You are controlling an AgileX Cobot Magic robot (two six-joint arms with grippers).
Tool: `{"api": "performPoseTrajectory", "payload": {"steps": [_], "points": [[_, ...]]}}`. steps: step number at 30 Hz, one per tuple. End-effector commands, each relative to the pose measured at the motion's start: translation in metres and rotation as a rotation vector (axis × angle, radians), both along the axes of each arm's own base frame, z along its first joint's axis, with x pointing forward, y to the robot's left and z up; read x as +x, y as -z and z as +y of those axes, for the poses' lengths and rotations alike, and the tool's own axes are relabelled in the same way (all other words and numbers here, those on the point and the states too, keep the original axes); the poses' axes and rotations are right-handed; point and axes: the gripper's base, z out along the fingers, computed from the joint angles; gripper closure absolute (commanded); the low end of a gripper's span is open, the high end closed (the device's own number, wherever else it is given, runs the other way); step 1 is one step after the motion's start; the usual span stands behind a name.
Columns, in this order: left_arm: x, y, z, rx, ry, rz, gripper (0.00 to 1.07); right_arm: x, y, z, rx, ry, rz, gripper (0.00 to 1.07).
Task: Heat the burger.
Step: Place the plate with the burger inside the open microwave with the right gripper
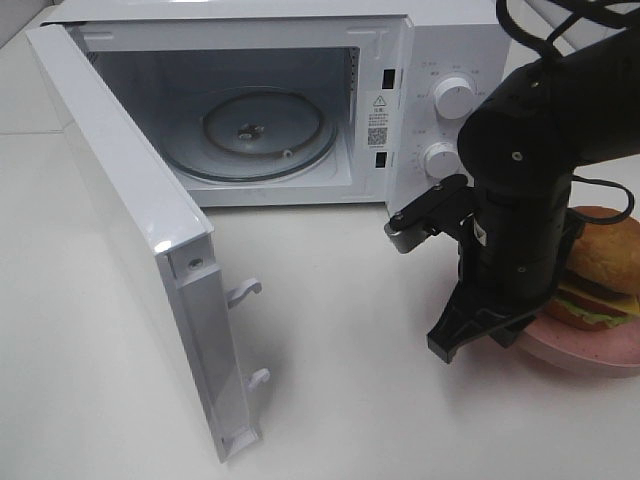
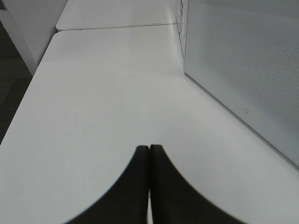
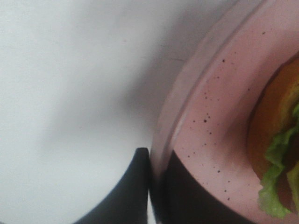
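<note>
Exterior high view has your microwave (image 1: 430, 40) at the back of the white table (image 1: 350, 420), door (image 1: 130, 230) swung wide, glass turntable (image 1: 255, 135) showing inside. Burger (image 1: 603, 265) sits on the pink speckled plate (image 1: 590, 352) over on the right, outside the microwave. Your right gripper (image 3: 156, 156) is clamped on that plate's rim, one finger outside it, one inside. Left gripper (image 2: 149, 148) hovers over the table beside the door, fingers pressed together.

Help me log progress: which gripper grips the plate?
The right gripper: it pinches the plate by its rim, near the burger. The left gripper is shut above the table, holding nothing.
</note>
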Motion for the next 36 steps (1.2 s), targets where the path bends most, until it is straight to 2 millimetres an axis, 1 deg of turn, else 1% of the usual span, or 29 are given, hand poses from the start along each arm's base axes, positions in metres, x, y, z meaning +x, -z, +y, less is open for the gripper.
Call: {"api": "performPoseTrajectory", "payload": {"steps": [1,2,3,4,5,7,10,11,13,14,15,18,20,30,32,33,34,35,36], "points": [[-0.003,0.000,0.000,-0.004,-0.001,-0.024,1.06,-0.021,-0.015,0.004,-0.036,-0.095,-0.014,1.07],[-0.003,0.000,0.000,-0.004,-0.001,-0.024,1.06,-0.026,-0.016,0.006,-0.037,-0.115,-0.015,1.07],[-0.003,0.000,0.000,-0.004,-0.001,-0.024,1.06,-0.026,-0.016,0.006,-0.037,-0.115,-0.015,1.07],[-0.003,0.000,0.000,-0.004,-0.001,-0.024,1.06,-0.035,-0.019,0.011,-0.043,-0.162,-0.011,1.07],[-0.003,0.000,0.000,-0.004,-0.001,-0.024,1.06,-0.035,-0.019,0.011,-0.043,-0.162,-0.011,1.07],[-0.003,0.000,0.000,-0.004,-0.001,-0.024,1.06,-0.056,-0.024,0.023,-0.043,-0.318,-0.010,1.07],[-0.003,0.000,0.000,-0.004,-0.001,-0.024,1.06,-0.060,-0.025,0.026,-0.044,-0.354,-0.010,1.07],[-0.003,0.000,0.000,-0.004,-0.001,-0.024,1.06,-0.069,-0.029,0.034,-0.042,-0.431,-0.016,1.07],[-0.003,0.000,0.000,-0.004,-0.001,-0.024,1.06,-0.073,-0.030,0.037,-0.043,-0.463,-0.016,1.07],[-0.003,0.000,0.000,-0.004,-0.001,-0.024,1.06,-0.076,-0.030,0.040,-0.047,-0.506,-0.014,1.07],[-0.003,0.000,0.000,-0.004,-0.001,-0.024,1.06,-0.076,-0.029,0.041,-0.053,-0.533,-0.007,1.07],[-0.003,0.000,0.000,-0.004,-0.001,-0.024,1.06,-0.076,-0.029,0.040,-0.059,-0.544,-0.003,1.07],[-0.003,0.000,0.000,-0.004,-0.001,-0.024,1.06,-0.077,-0.029,0.038,-0.092,-0.567,0.024,1.07],[-0.003,0.000,0.000,-0.004,-0.001,-0.024,1.06,-0.076,-0.030,0.036,-0.119,-0.589,0.022,1.07],[-0.003,0.000,0.000,-0.004,-0.001,-0.024,1.06,-0.075,-0.029,0.039,-0.106,-0.649,0.013,1.07],[-0.003,0.000,0.000,-0.004,-0.001,-0.024,1.06,-0.075,-0.029,0.039,-0.106,-0.649,0.013,1.07],[-0.003,0.000,0.000,-0.004,-0.001,-0.024,1.06,-0.074,-0.029,0.041,-0.096,-0.707,0.005,1.07],[-0.003,0.000,0.000,-0.004,-0.001,-0.024,1.06,-0.074,-0.029,0.041,-0.096,-0.707,0.005,1.07],[-0.003,0.000,0.000,-0.004,-0.001,-0.024,1.06,-0.073,-0.029,0.043,-0.092,-0.770,-0.002,1.07]]}}
